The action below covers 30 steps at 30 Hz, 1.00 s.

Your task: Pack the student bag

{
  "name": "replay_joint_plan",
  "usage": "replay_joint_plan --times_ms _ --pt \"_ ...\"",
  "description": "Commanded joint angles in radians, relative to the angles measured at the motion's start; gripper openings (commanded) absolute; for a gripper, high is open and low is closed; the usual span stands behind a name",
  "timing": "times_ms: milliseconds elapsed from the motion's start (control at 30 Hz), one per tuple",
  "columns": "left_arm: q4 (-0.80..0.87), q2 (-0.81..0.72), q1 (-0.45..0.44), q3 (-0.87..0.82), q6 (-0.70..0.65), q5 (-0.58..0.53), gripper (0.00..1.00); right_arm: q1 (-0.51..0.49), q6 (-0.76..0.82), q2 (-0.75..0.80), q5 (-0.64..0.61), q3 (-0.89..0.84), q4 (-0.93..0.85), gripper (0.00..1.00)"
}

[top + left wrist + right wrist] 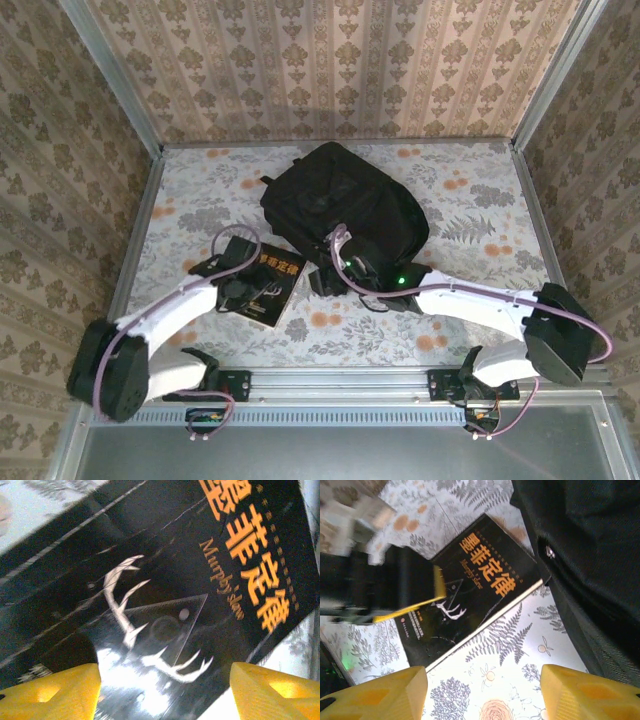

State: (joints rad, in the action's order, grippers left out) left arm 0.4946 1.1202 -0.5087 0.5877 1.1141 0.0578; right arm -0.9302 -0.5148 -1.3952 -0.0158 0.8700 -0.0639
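The student bag (340,205) lies on the table (480,190), centre-far. 1 black book (275,282) lies flat at its near-left corner. The left gripper (165,690) hangs over the book cover, jaws apart, holding nothing. The right gripper (482,692) stands open and empty beside the bag's near edge.

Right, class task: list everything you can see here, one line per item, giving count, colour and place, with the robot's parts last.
student bag: one, black, lying at table centre, far side.
book: one, black cover with orange title and white antlers, flat on table beside bag's near-left edge.
table: one, pale floral cloth, under everything.
left gripper: one, yellow fingers, open, above the book.
right gripper: one, yellow fingers, open, above table by bag's near edge.
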Motion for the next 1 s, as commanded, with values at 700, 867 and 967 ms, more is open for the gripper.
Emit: replay_joint_plan --times_ms 700,867,967 --pt "-0.284 0.052 0.212 -0.059 -0.441 -0.11 0.8 -0.027 -0.125 -0.473 0.187 0.328 -0.172 0.52" --pt "-0.362 0.134 0.216 -0.056 -0.424 0.011 0.79 -0.015 -0.15 -0.522 0.196 0.361 -0.175 0.52" --pt "-0.399 0.159 0.215 -0.069 -0.421 0.077 0.78 0.006 -0.188 -0.556 0.226 0.374 -0.167 0.52"
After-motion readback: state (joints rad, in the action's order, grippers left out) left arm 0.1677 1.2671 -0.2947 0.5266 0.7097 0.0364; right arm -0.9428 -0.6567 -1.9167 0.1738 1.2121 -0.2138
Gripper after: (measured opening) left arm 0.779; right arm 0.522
